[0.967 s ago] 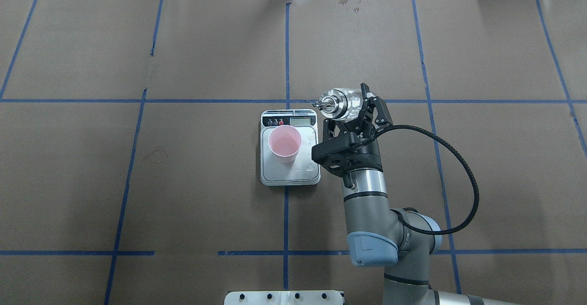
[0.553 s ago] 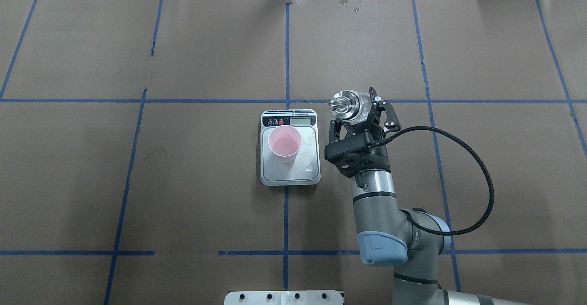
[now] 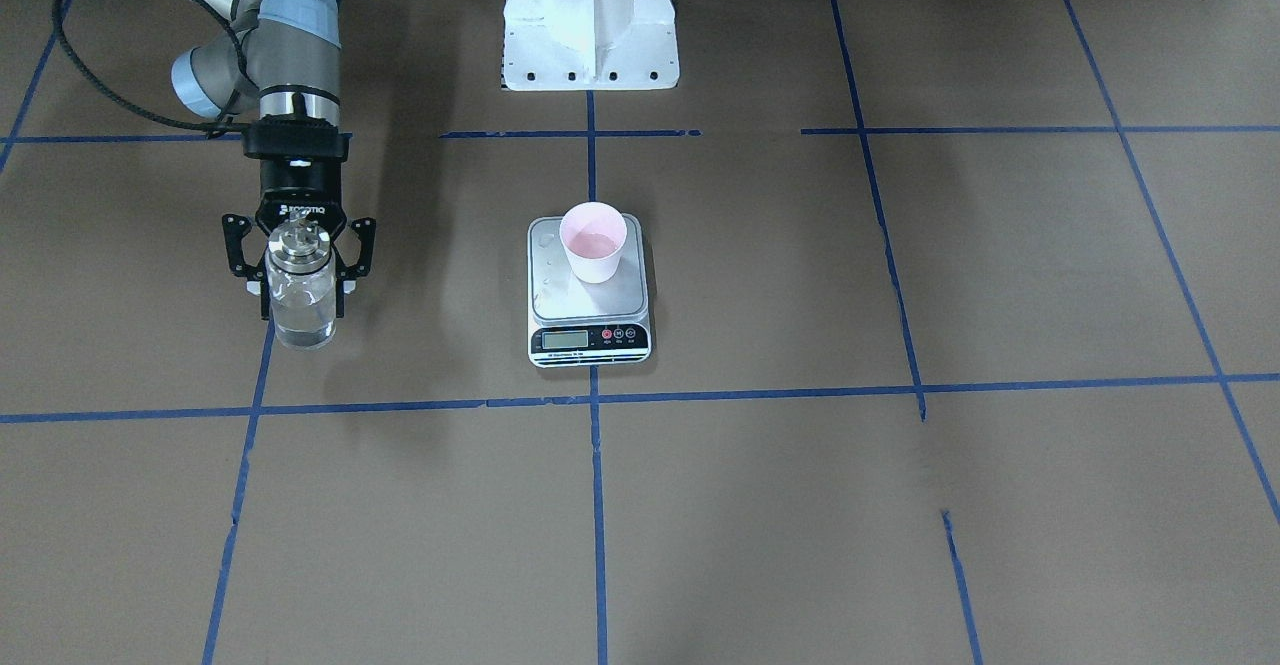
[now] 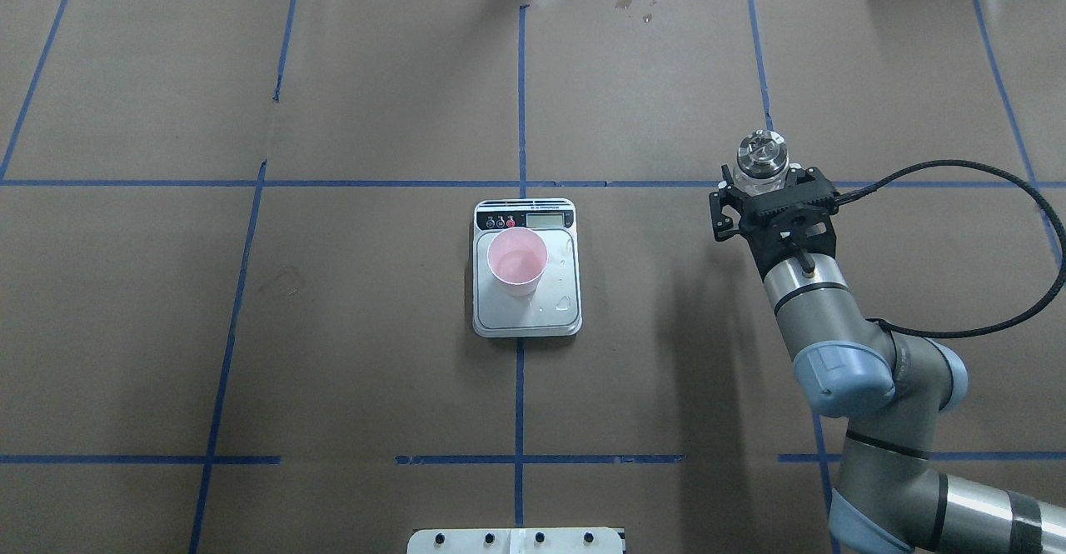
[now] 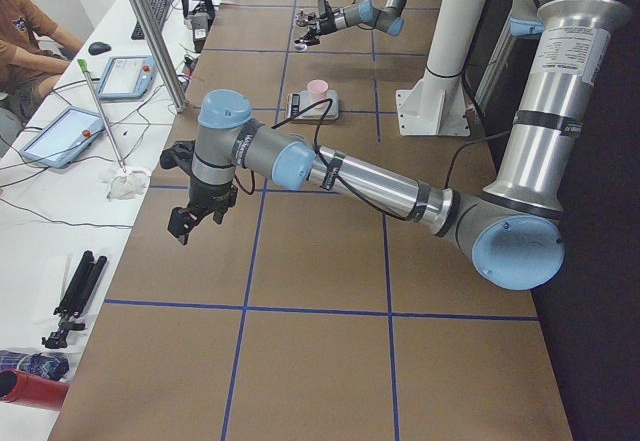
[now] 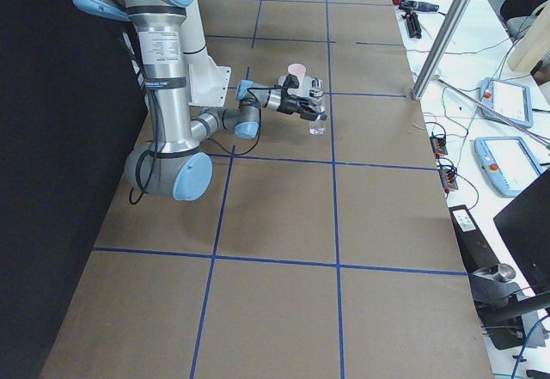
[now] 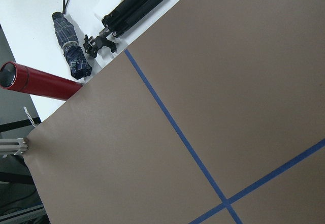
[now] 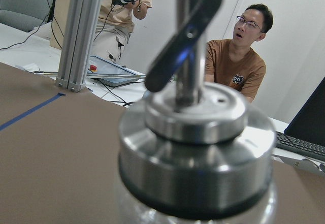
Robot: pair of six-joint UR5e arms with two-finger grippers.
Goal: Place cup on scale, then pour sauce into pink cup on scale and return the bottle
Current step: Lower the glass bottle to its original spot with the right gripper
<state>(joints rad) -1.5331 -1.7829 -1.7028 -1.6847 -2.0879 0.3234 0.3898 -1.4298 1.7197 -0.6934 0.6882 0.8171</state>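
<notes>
The pink cup point(image 4: 517, 261) stands upright on the scale point(image 4: 526, 308), toward its display end, also seen as cup point(image 3: 593, 242) on scale point(image 3: 590, 338). Far to the robot's right of it, my right gripper point(image 4: 764, 176) is shut on the glass bottle point(image 4: 761, 154), held upright well above the table. Clear sauce point(image 3: 300, 320) fills the lower part of the bottle point(image 3: 299, 285). The silver pourer cap point(image 8: 188, 148) fills the right wrist view. My left gripper point(image 5: 186, 223) shows only in the exterior left view, far from the scale; it is open.
Droplets lie on the scale platform point(image 4: 566, 300). The white robot base point(image 3: 590, 35) stands behind the scale. A red cylinder point(image 7: 38, 82), an umbrella point(image 7: 71, 56) and a tripod point(image 7: 132, 8) lie off the table's left end. A person point(image 8: 238, 56) sits beyond the far edge.
My right gripper has carried the bottle rightward, away from beside the scale, and the bottle has turned from tilted to upright. Cup and scale have stayed put.
</notes>
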